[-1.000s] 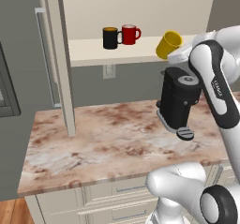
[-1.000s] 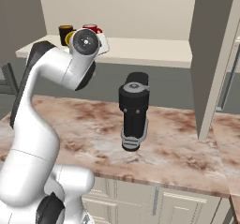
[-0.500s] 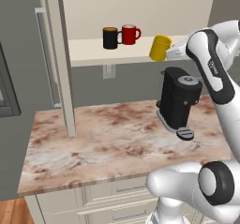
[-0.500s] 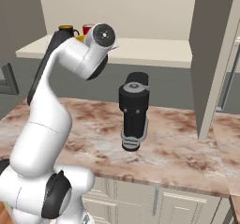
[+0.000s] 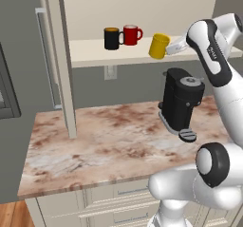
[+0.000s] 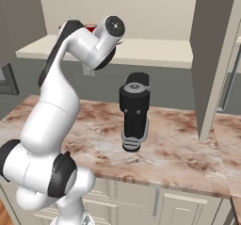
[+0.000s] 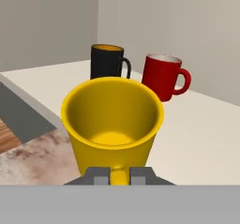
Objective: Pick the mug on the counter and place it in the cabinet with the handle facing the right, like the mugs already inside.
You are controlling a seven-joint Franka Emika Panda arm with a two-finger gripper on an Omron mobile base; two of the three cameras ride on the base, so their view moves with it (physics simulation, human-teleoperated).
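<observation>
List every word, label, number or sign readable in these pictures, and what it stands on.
None readable.
White robot arm: dark lettering on its link, too blurred to read.
Yellow ceramic mug, black mug, red mug, black coffee machine: no text.

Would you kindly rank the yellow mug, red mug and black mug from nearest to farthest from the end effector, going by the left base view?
1. Yellow mug: held at the end effector, over the shelf's front edge.
2. Red mug: farther left, standing on the shelf.
3. Black mug: leftmost, beside the red one.
</observation>
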